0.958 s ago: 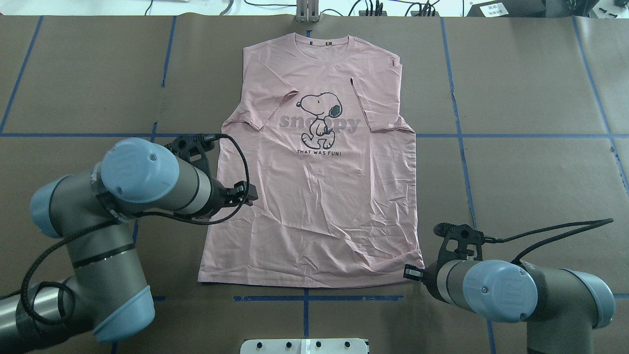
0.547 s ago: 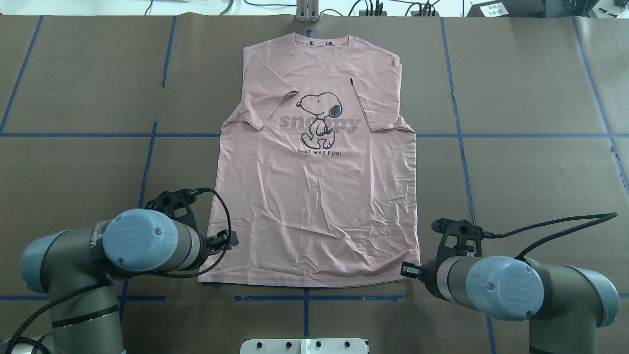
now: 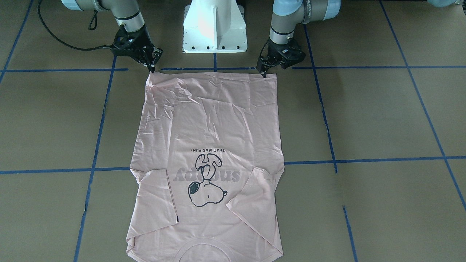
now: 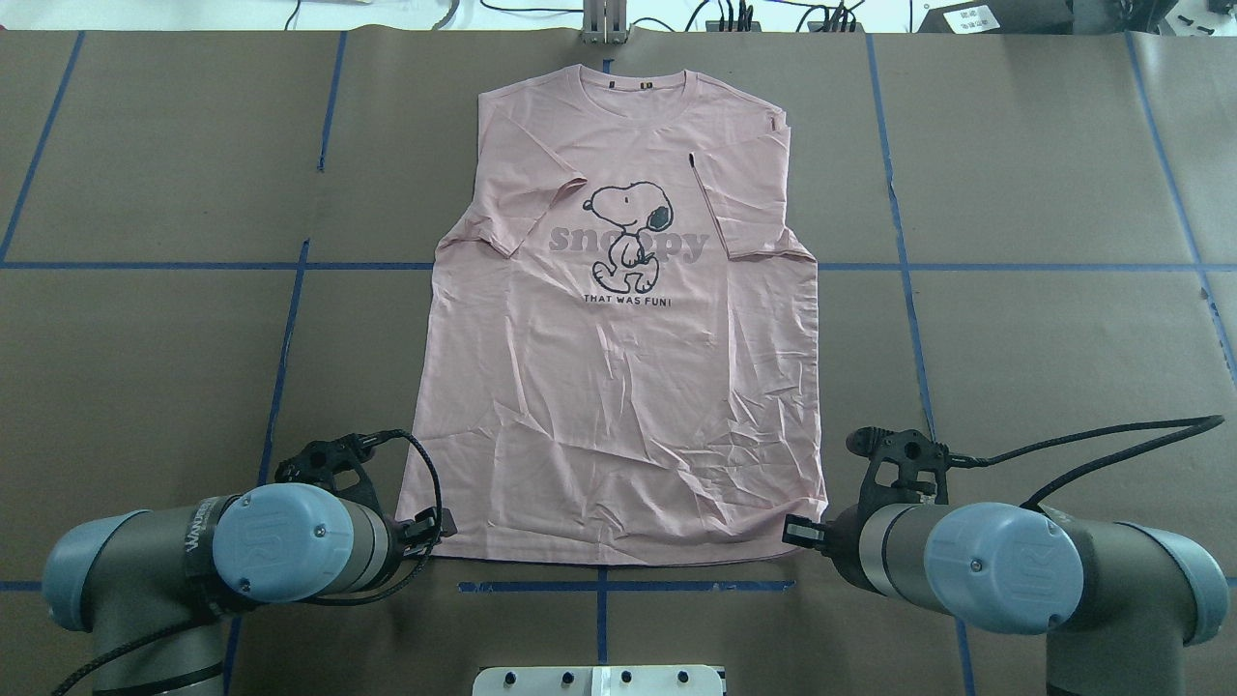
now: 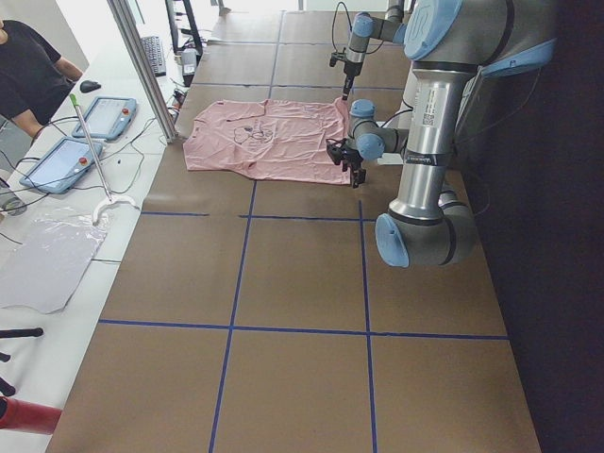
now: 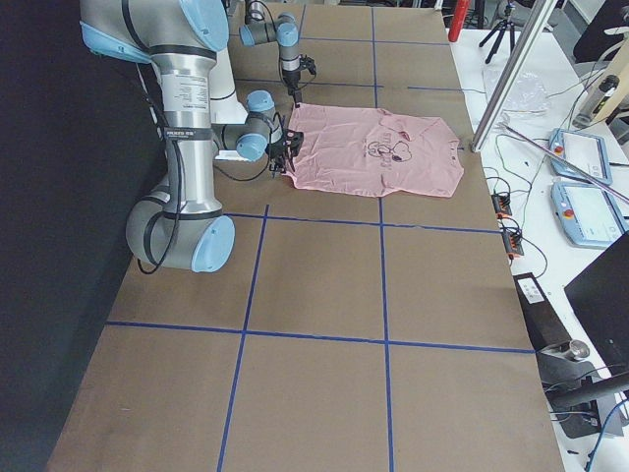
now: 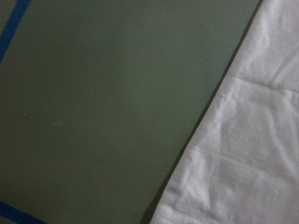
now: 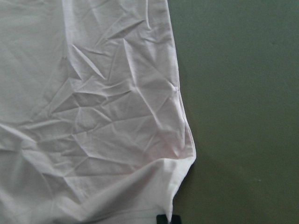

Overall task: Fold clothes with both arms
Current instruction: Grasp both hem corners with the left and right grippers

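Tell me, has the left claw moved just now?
Yes. The left claw drew back toward the robot, along the T-shirt edge to its hem corner.

T-shirt (image 4: 618, 387) lies flat and front up at the middle of the table (image 4: 1044, 174), collar toward the far edge, hem toward the robot, both sleeves folded in over the chest. The left gripper (image 4: 440, 530) stands at the hem's left corner and the right gripper (image 4: 794, 532) at its right corner, well apart across the hem. Behind the hem, between the two arms, sits the pedestal base (image 3: 214, 25). Past the collar end, off the table, two tablets (image 5: 104, 118) lie on a bench (image 5: 123, 75), a person (image 5: 28, 71) beside them
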Controlling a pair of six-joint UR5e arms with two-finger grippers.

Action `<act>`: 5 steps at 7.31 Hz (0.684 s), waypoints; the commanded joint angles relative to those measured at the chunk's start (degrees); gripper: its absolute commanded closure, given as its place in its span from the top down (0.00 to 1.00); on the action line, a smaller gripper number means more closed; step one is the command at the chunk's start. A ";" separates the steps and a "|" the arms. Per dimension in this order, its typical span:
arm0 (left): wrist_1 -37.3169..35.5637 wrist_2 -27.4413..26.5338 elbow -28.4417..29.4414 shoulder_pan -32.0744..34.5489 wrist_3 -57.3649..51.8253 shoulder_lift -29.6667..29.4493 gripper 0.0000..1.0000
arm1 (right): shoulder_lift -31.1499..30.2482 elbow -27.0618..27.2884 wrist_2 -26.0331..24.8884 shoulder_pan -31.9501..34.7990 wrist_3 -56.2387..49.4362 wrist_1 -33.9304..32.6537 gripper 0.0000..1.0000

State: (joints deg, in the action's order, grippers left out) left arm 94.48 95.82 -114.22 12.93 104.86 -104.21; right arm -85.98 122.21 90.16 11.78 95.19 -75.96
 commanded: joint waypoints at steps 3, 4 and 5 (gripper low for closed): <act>0.00 -0.02 0.67 -0.80 0.00 0.14 0.96 | -0.15 -0.04 0.02 0.26 0.00 0.11 0.00; 0.00 -0.02 0.75 -0.80 0.08 0.06 0.89 | -0.16 -0.04 0.02 0.35 0.00 0.11 0.00; -0.09 -0.02 0.76 -0.80 0.17 0.05 0.70 | -0.16 0.05 0.02 0.27 0.00 0.11 0.00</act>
State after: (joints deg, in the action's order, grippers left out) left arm 94.46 95.80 -113.52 12.14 104.96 -104.11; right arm -86.10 122.18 90.18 12.03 95.19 -75.85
